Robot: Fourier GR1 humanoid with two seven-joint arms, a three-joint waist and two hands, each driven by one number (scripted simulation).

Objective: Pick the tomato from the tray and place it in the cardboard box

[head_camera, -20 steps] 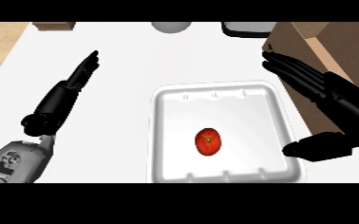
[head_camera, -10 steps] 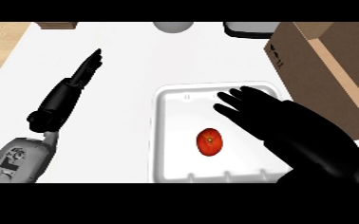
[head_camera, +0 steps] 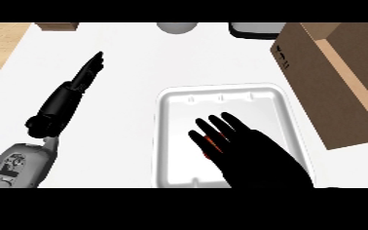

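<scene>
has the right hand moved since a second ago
Yes. The right hand has swung left from beside the cardboard box to over the tray, covering most of the tomato.

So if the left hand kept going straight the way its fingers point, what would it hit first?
Probably nothing nearby. The left hand points up and slightly right over bare counter; the first thing roughly on that line is the grey round object at the far edge, though depth is unclear.

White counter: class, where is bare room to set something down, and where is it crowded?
Free: the white counter between the straight left hand and the white foam tray. Crowded: inside the tray, where the right hand covers the red tomato, beside the brown cardboard box.
</scene>
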